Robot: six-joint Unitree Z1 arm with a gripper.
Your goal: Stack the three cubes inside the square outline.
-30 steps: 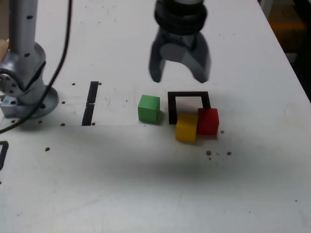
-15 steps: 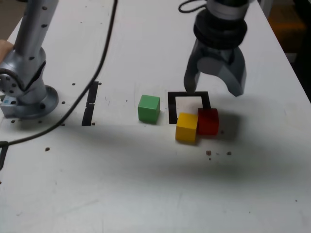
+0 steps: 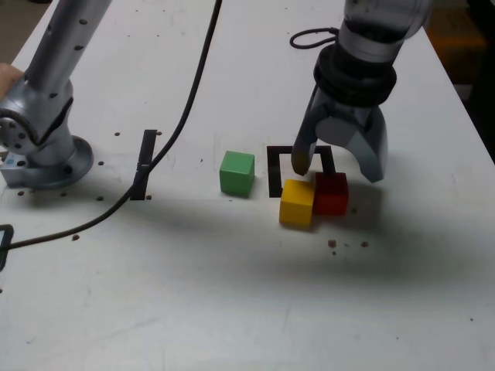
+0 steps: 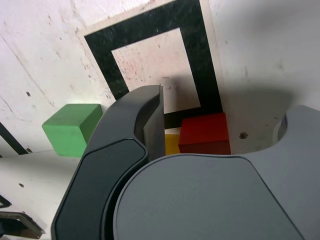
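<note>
In the exterior view the green cube (image 3: 237, 172) sits alone to the left of the square outline (image 3: 274, 171). The yellow cube (image 3: 297, 202) and red cube (image 3: 331, 193) touch side by side on the outline's near edge. My gripper (image 3: 337, 174) hangs open low over the red cube, one finger over the outline's inside and the other past the red cube on the exterior view's right. It holds nothing. The wrist view shows the square outline (image 4: 150, 27), the green cube (image 4: 72, 127), the red cube (image 4: 204, 132) between my gripper's (image 4: 225, 107) spread fingers, and a sliver of the yellow cube (image 4: 172, 144).
The arm's base (image 3: 42, 147) stands at the exterior view's left, and a black cable (image 3: 186, 116) trails from it across the table. A straight black tape strip (image 3: 145, 164) lies between the base and the green cube. Small dark specks (image 3: 332, 244) dot the table.
My gripper has swung toward the exterior view's right and come down, from above the gap between green cube and outline to over the red cube. It stayed open. The cubes have not moved.
</note>
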